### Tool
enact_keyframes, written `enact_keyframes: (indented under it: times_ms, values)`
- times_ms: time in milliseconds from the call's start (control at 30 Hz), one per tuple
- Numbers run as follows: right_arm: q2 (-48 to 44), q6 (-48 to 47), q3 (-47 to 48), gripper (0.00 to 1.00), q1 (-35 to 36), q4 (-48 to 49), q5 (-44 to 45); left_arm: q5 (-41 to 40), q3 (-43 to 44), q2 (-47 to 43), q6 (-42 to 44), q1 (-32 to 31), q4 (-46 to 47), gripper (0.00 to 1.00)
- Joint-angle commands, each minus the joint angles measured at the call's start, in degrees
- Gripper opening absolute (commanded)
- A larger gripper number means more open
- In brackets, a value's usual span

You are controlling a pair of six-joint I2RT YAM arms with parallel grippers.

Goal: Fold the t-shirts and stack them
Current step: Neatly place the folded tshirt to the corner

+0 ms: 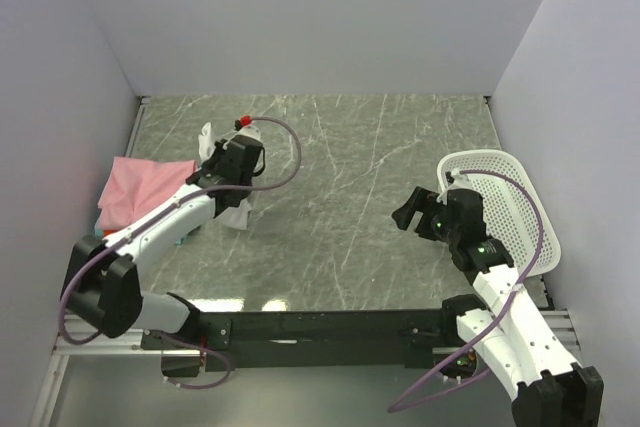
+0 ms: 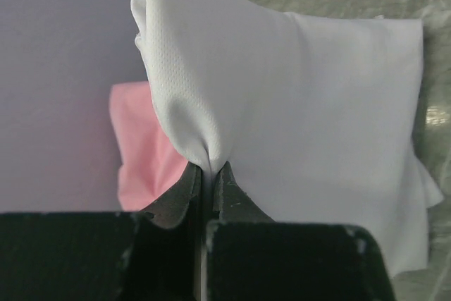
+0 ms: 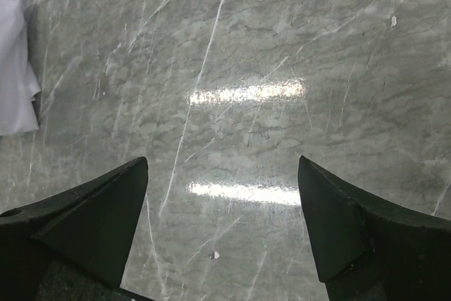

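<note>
Pinching plain white cloth t-shirt [image 2: 303,103] at bunched edge, left pincer [image 2: 208,170] pressed together; draping limp, light, ahead of tips. Lying beyond-left: pink cloth shirt [image 2: 141,153]. Hovering spread: right pincer [image 3: 222,163]. Judging corners best hold.

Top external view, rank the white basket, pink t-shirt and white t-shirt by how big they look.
1. white basket, largest.
2. pink t-shirt.
3. white t-shirt, smallest showing; only scraps are visible, so its true size is unsure.
</note>
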Motion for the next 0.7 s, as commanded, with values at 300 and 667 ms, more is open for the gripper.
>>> enact_keyframes:
  times_ms: [300,667]
  values:
    - [0.27,-1.18,0.45,0.93,0.14,0.95,2.18,3.05,1.43,-10.16,12.77,6.94,-3.9,0.01]
    - [0.45,-1.09,0.45,0.93,0.14,1.13,1.92,3.48,4.6,-15.25,16.73,11.16,-1.99,0.01]
